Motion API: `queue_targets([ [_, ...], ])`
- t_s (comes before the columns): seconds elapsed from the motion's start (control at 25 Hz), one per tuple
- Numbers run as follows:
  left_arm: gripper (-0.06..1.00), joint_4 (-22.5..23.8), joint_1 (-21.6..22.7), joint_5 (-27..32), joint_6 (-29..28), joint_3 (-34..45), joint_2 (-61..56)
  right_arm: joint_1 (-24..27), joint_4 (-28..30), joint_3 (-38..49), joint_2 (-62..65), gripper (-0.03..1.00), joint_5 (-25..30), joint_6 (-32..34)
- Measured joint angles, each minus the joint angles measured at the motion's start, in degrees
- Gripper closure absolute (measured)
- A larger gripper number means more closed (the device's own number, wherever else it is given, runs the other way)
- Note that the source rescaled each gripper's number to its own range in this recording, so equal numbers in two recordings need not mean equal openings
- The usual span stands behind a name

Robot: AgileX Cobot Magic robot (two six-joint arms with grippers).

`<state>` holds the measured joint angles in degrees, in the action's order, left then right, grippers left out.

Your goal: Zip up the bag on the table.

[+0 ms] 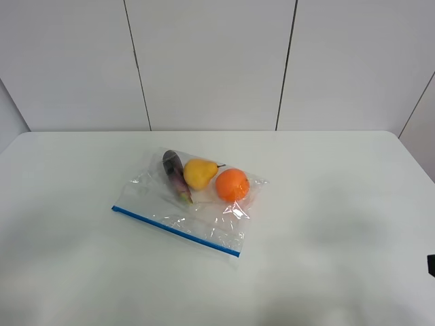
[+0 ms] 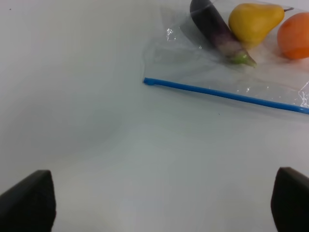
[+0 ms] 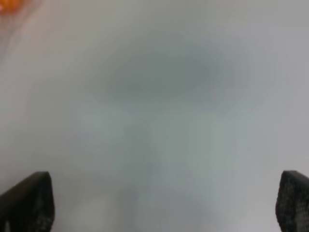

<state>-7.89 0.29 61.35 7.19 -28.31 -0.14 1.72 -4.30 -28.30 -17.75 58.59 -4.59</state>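
- Black fingertips of the left pincer [image 2: 164,203] are seen at the two lower corners of its wrist view, spread wide with nothing held and only bare white desk [image 2: 87,121] between them
- The right pincer [image 3: 166,203] is likewise shown spread and empty over blank desk; of the fruit only a blurred orange smear is caught at the corner of that view
- Ahead of the left pincer, well apart from it, the blue strip [image 2: 227,95] is laid almost crosswise to the line of approach, its near end [image 2: 148,81] being the closest part
- In the high view the bag [image 1: 187,197] is found slightly left of the desk's middle, its strip running from the left end down toward the right
- The eggplant [image 1: 175,175], pear [image 1: 199,173] and orange [image 1: 232,184] are gathered at the far edge, away from the strip
- The left arm is judged the nearer, so the strip's left end would be reached first
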Motion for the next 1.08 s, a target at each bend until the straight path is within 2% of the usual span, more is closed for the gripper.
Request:
queue_targets([
  [0.16, -0.06, 0.0, 0.0, 0.0, 0.0, 0.0, 0.0, -2.1, 0.41, 0.0, 4.94, -0.02, 0.0, 0.37],
  [0.48, -0.06, 0.0, 0.0, 0.0, 0.0, 0.0, 0.0, -2.23, 0.83, 0.25, 17.63, -0.02, 0.0, 0.94],
  [1.08, -0.06, 0.0, 0.0, 0.0, 0.0, 0.0, 0.0, -2.42, 0.83, 0.25, 18.1, -0.02, 0.06, 1.06],
])
